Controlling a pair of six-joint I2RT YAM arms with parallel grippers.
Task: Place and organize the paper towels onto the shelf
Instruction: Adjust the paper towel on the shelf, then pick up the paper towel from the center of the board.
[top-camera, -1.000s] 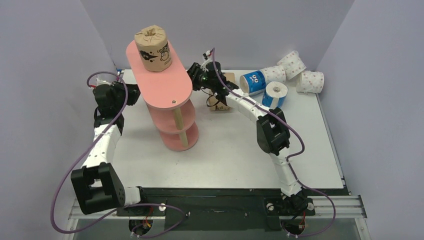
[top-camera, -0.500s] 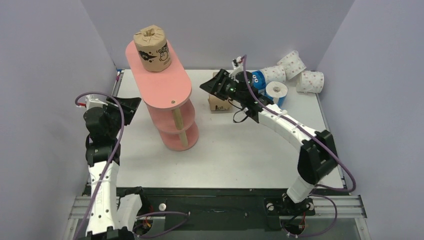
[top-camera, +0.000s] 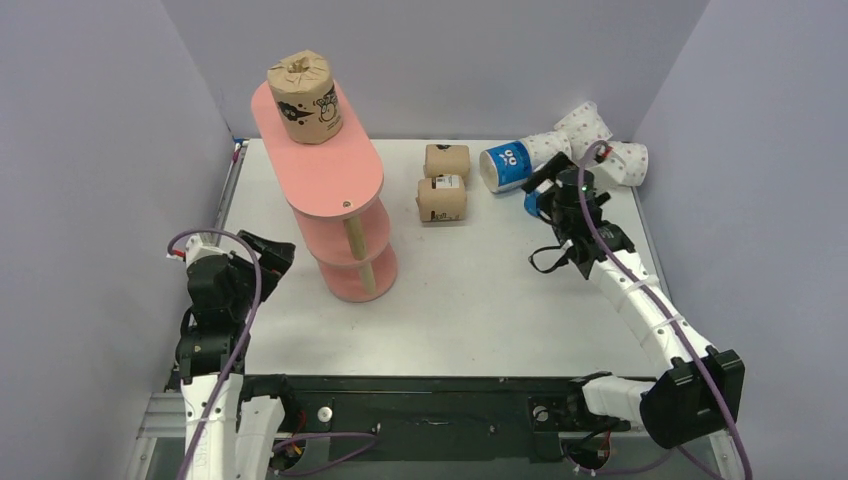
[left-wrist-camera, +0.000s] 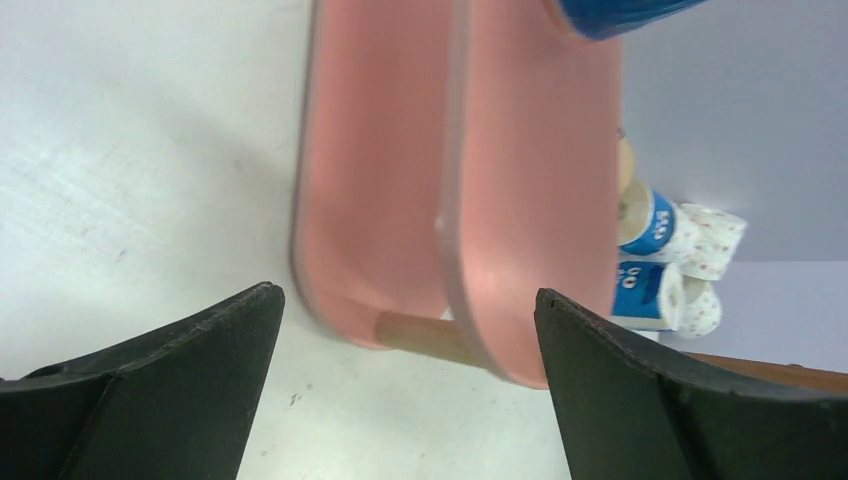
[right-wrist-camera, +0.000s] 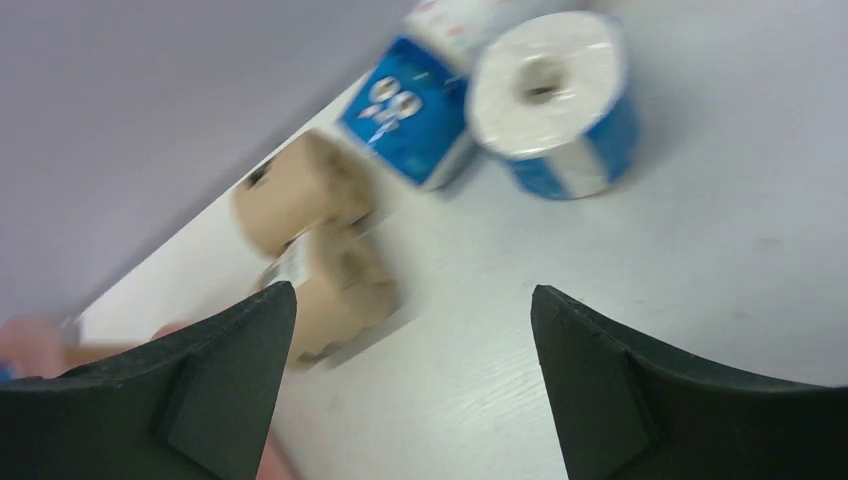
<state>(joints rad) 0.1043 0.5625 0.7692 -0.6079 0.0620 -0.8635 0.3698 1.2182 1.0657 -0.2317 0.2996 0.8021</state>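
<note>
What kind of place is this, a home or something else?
Most likely a robot test booth, not a home: plain walls enclose a white table, two arms are bolted at its near edge, and the pink shelf looks staged.

Robot test cell in a laboratory; nothing domestic or commercial about it. Closed in by plain lilac-grey panels (top-camera: 100, 150): one just left of the left gripper (left-wrist-camera: 405, 295), one right of the right gripper (right-wrist-camera: 413, 290), one well beyond both. White tabletop (top-camera: 450, 310) beneath the claws. Behind them, at the near edge, a black mounting plate (top-camera: 440, 395) on aluminium rails (top-camera: 680, 410). Purple cables (top-camera: 256, 285) looped along both arms. Staged props only: pink shelf (top-camera: 330, 170) ahead of the left claw, small wrapped rolls (top-camera: 443, 200) ahead of the right.
</note>
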